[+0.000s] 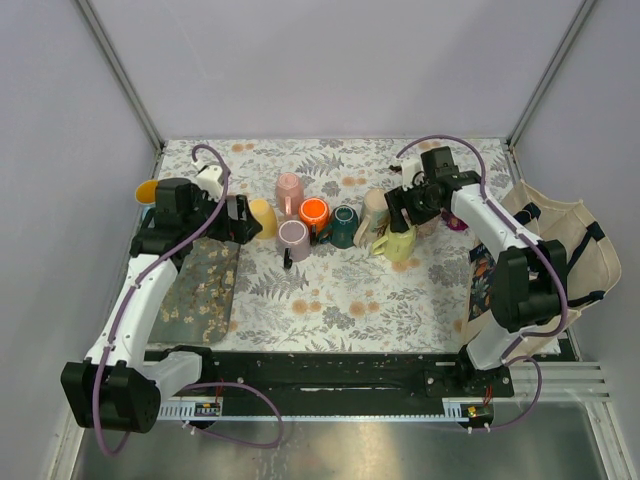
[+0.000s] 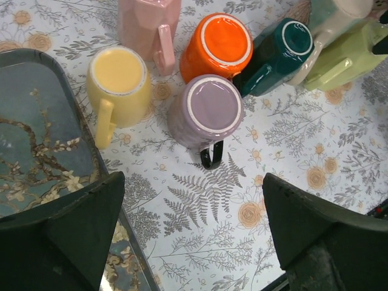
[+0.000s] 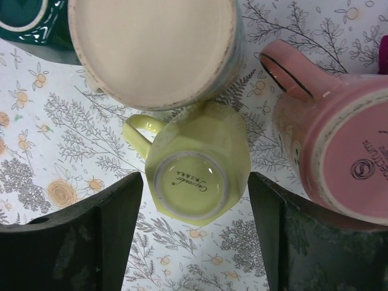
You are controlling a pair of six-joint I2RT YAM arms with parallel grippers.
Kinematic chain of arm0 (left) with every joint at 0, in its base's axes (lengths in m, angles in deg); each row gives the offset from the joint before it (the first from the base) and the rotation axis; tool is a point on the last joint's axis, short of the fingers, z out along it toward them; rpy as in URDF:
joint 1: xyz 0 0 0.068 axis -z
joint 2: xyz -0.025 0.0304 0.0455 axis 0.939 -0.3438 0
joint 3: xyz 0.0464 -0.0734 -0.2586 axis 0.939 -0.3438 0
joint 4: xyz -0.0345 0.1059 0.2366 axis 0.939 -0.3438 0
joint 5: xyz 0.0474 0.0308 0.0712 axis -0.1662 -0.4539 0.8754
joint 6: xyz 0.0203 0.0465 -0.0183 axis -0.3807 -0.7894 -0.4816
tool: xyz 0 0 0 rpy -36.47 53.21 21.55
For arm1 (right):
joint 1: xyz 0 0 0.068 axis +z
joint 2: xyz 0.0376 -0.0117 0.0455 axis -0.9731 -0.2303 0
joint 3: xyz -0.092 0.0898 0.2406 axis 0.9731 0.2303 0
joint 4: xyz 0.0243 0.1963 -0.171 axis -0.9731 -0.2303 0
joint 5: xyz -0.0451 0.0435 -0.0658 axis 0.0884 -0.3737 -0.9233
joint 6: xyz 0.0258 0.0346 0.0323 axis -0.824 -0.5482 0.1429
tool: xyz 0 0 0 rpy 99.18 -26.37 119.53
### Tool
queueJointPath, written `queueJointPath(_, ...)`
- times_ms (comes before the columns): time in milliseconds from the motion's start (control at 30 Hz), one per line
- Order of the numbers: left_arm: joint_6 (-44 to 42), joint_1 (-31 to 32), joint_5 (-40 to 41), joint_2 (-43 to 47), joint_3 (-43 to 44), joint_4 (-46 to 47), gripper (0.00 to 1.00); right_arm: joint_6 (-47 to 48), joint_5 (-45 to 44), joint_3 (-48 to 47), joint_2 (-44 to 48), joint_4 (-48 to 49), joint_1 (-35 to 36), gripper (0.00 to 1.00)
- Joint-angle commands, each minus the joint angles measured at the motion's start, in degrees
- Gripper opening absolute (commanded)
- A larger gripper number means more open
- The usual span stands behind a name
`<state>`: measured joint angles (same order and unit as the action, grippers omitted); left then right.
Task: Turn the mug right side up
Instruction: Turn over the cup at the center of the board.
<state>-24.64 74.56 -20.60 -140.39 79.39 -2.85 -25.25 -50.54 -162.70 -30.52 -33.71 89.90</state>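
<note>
1. At the left of the top view, a dark blossom-print tray (image 1: 205, 285) lies on the flowered table (image 1: 340, 300).
2. The left gripper (image 2: 192, 179) hovers at the tray's right edge, its fingers spread wide and holding nothing.
3. Across the upper half of its wrist view stand a yellow mug (image 2: 118, 79), a pale pink mug (image 2: 139, 24), a lavender mug (image 2: 209, 109) and an orange mug (image 2: 218, 45), the last two base up. A teal mug (image 2: 279, 51) stands base up.
4. The lime-green mug (image 3: 194, 176) sits right of centre in the top view, base up, with its handle toward frame left in the right wrist view. A cream mug (image 3: 154, 48), base up, touches it above.
5. The right gripper (image 3: 195, 182) is spread, one finger just beside the lime-green mug on either side.
6. A salmon-pink mug (image 3: 339, 157) fills the right edge, base showing.
7. A cream bag (image 1: 560, 240) hangs off the table's right side.
</note>
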Motion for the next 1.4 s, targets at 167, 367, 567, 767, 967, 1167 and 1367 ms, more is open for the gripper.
queueJointPath(167, -6.6, 2.4, -8.4, 1.9, 0.0, 1.7, 0.95, -2.4, 6.1, 5.0, 3.8, 1.3, 4.6, 0.75)
queueJointPath(367, -15.3, 4.6, -7.0, 1.6, 0.0, -2.0, 0.93, -5.2, 8.1, 8.9, 7.3, 1.0, 10.6, 0.75)
queueJointPath(567, -16.7, 10.6, -6.0, -0.3, -1.3, -2.4, 0.9, -7.6, 5.6, 3.2, 9.4, -2.6, 11.0, 0.8)
queueJointPath(767, -12.8, 20.4, 0.7, -5.1, -0.4, 1.6, 0.9, -3.1, 7.4, -3.8, 15.6, -7.4, 8.0, 0.82)
queueJointPath(967, -13.4, 29.1, 5.8, -15.3, 4.3, 3.1, 0.89, -11.9, 3.7, -4.2, 22.0, -2.8, 3.6, 0.8)
queueJointPath(1167, -13.9, 36.5, 8.1, -23.7, 8.9, 5.4, 0.87, -19.8, -8.9, 5.1, 33.2, 15.7, 3.4, 0.86)
queueJointPath(1367, -12.4, 41.0, 11.4, -30.1, 9.7, 8.1, 0.85, -17.3, -10.4, 9.2, 36.5, 15.9, 3.3, 0.86)
